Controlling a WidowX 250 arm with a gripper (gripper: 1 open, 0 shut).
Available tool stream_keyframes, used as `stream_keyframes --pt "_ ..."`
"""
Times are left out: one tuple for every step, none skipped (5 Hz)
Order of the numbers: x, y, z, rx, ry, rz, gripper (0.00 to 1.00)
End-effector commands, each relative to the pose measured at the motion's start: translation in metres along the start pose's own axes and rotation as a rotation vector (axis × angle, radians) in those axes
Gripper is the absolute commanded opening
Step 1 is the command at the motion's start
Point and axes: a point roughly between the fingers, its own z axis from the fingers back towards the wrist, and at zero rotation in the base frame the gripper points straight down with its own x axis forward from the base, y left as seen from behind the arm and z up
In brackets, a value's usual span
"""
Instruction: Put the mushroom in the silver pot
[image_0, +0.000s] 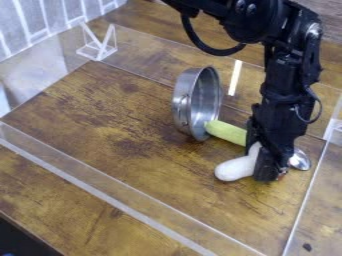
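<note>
In the single camera view the silver pot (201, 102) serves as the landmark: it sits tilted up on its edge near the middle of the wooden table (94, 120), its open mouth facing right. Just to its lower right, on the table, lies the mushroom (237, 167) on its side, the cream stem pointing left and the cap hidden behind the black gripper (270, 166). A yellow-green spoon (229, 131) lies between pot and mushroom, touching the pot's rim.

The gripper points down over the mushroom's cap end, fingers low at the table. Whether they are apart or already clamped on the mushroom I cannot tell; the cap is hidden.

The step in hand looks like the grasp. To do it well, the fingers should close squarely on the cap, since the mushroom could squirt out, then lift clear of the spoon before crossing to the tilted pot.
</note>
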Motion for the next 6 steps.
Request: stream_keyframes --pt "-0.001 0.011 0.019 0.018 -0.060 0.014 0.00" --pt "-0.001 0.007 0.027 0.035 -0.068 0.067 0.00" --pt "-0.002 0.002 0.034 0.048 -0.075 0.116 0.00" --pt "-0.007 0.009 0.052 0.058 -0.080 0.142 0.00" --pt "-0.013 0.014 0.073 0.076 -0.094 0.165 0.00" --pt "-0.005 0.009 0.092 0.094 -0.111 0.173 0.00"
